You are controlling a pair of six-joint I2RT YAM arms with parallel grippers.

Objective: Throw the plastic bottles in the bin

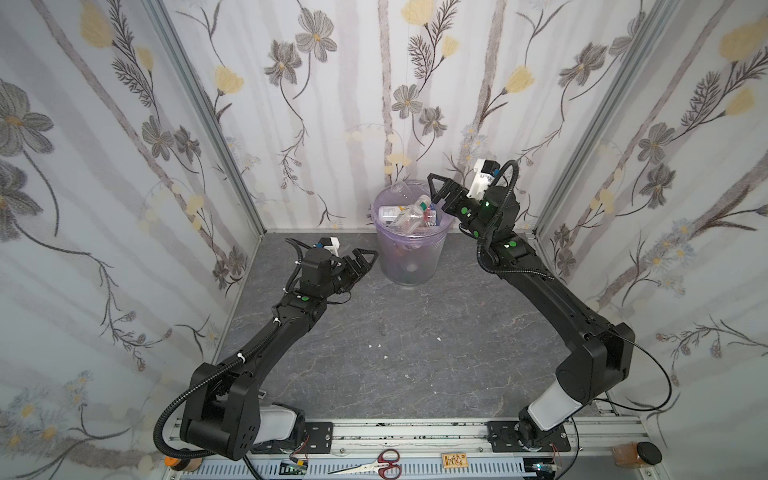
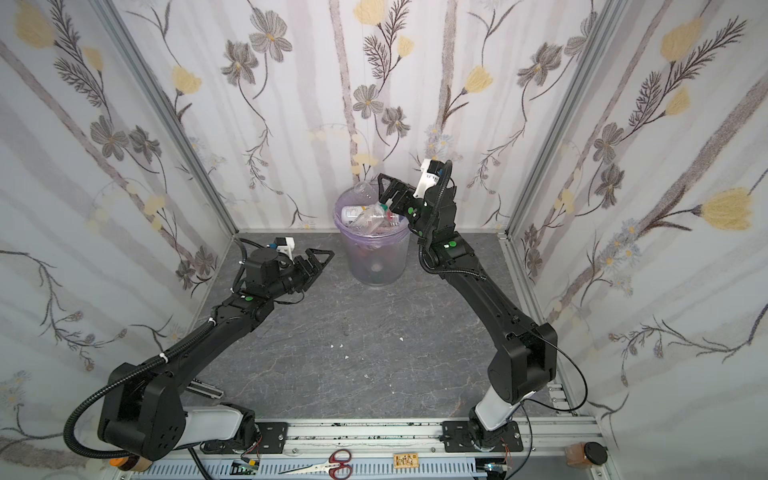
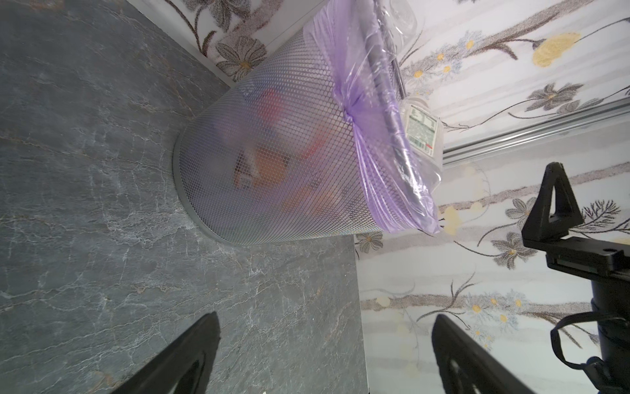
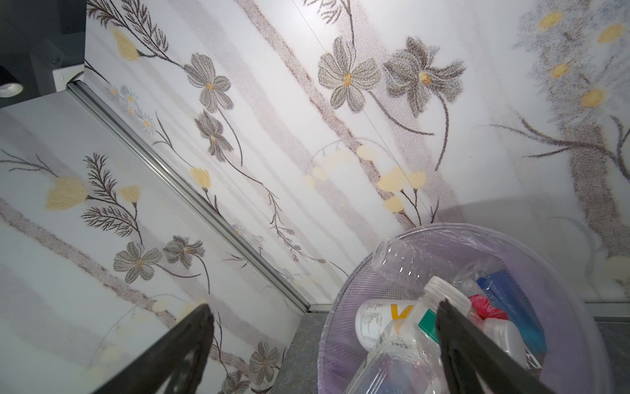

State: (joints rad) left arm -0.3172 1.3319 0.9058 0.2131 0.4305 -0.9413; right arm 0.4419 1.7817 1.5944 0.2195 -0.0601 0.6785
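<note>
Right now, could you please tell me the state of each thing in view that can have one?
bin: upright, bag-lined, filled close to its rim
plastic bottles: piled in the bin, topmost at the rim
left gripper: open, empty, beside the bin
right gripper: open, empty, over the bin's rim
scissors: shut, lying on the front rail
brown jar: lid on

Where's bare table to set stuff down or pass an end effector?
Free: the wide tabletop middle, bordered by left arm, right arm and the bin at the back; only white scraps there. Crowded: the bin mouth, heaped with plastic bottles, right end effector open over its rim; left end effector sits close beside its wall.
</note>
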